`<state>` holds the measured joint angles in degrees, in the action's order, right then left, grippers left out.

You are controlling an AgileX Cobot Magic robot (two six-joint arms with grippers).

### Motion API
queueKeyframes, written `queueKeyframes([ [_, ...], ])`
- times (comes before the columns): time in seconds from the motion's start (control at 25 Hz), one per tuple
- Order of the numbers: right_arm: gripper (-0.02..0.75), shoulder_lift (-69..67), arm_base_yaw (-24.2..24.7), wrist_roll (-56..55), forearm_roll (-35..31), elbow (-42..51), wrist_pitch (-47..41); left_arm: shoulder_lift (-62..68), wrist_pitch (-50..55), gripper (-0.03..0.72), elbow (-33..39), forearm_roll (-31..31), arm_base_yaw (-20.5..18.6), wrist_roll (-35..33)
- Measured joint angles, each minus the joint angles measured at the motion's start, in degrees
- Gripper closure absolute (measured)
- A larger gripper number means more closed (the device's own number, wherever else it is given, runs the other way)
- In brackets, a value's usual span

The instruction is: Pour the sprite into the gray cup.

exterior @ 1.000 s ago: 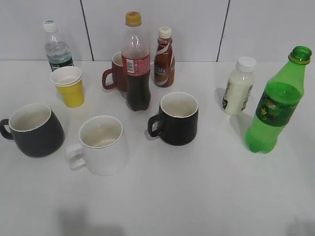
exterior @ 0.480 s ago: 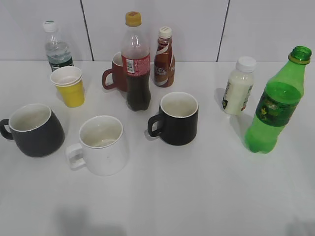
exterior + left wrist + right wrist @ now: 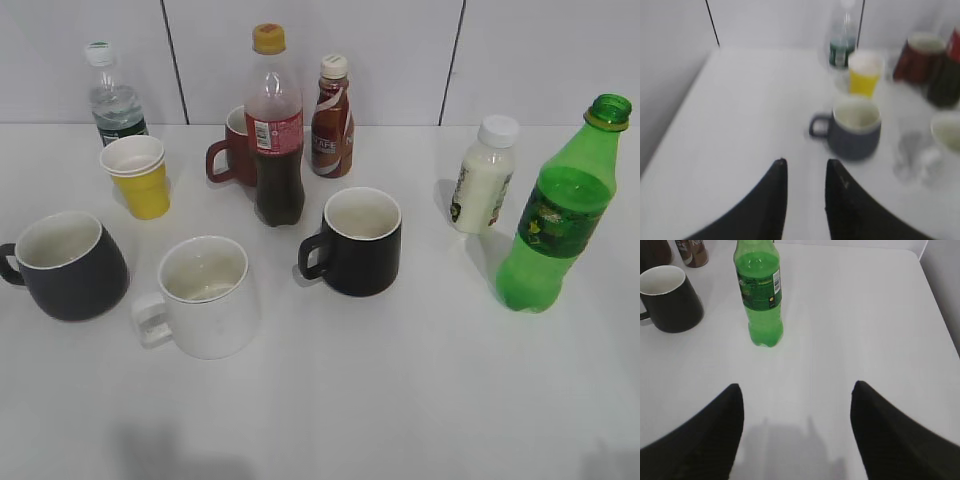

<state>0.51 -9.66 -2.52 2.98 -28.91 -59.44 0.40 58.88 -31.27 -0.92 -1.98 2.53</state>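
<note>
The sprite [image 3: 555,225] is a tall green bottle with a green cap, standing upright at the right of the table. It also shows in the right wrist view [image 3: 760,300]. My right gripper [image 3: 797,390] is open wide and empty, well short of the bottle and slightly to its right. The gray cup [image 3: 70,270] stands at the far left with its handle pointing left. It shows blurred in the left wrist view [image 3: 855,135]. My left gripper [image 3: 805,167] has a narrow gap between its fingers, holds nothing, and is short of the cup. Neither gripper shows in the exterior view.
A white mug [image 3: 205,295], a straight black mug [image 3: 355,240], a cola bottle [image 3: 275,130], a brown mug [image 3: 235,150], a coffee bottle [image 3: 330,105], a yellow cup [image 3: 140,175], a water bottle [image 3: 112,95] and a milk bottle [image 3: 482,175] stand around.
</note>
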Motion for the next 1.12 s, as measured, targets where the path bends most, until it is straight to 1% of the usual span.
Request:
queueKeyframes([
  [0.08, 0.237, 0.0, 0.0, 0.0, 0.02, 0.0, 0.0, 2.16, -7.56, 0.487, -0.22, -0.69, 0.0, 0.0],
  [0.12, 0.237, 0.0, 0.0, 0.0, 0.07, 0.0, 0.0, 3.67, -14.3, 0.491, 0.1, -0.82, 0.0, 0.0],
  [0.2, 0.237, 0.0, 0.0, 0.0, 0.07, 0.0, 0.0, 7.32, -31.04, 0.494, 1.89, -1.96, 0.0, 0.0],
  [0.32, 0.237, 0.0, 0.0, 0.0, 0.09, 0.0, 0.0, 16.3, -52.15, 0.497, 6.73, -5.16, 0.0, 0.0],
  [0.4, 0.237, 0.0, 0.0, 0.0, 0.13, 0.0, 0.0, 24.4, -60.12, 0.497, 9.31, -6.22, 0.0, 0.0],
  [0.52, 0.237, 0.0, 0.0, -0.04, 0.13, 0.0, 0.0, 35.46, -70.58, 0.489, 12.99, -6.17, 0.0, -0.02],
  [0.64, 0.237, 0.0, 0.0, -0.04, 0.13, 0.0, 0.0, 44.71, -82.44, 0.462, 16.22, -3.66, 0.0, -0.02],
  [0.72, 0.237, 0.0, 0.0, -0.04, 0.13, 0.0, 0.0, 51.65, -88.63, 0.443, 18.11, -2.22, 0.0, -0.02],
  [0.84, 0.237, 0.0, 0.0, -0.11, 0.13, 0.0, 0.0, 60.47, -92.35, 0.434, 19.88, -2.04, 0.0, -0.02],
  [1.04, 0.237, 0.0, 0.0, -0.11, 0.13, 0.0, 0.0, 73.27, -99.28, 0.43, 20.21, -6.56, 0.0, -0.02],
  [1.12, 0.237, 0.0, 0.0, -0.11, 0.13, 0.0, 0.0, 77.84, -102.31, 0.421, 20.21, -7.47, 0.0, -0.02],
])
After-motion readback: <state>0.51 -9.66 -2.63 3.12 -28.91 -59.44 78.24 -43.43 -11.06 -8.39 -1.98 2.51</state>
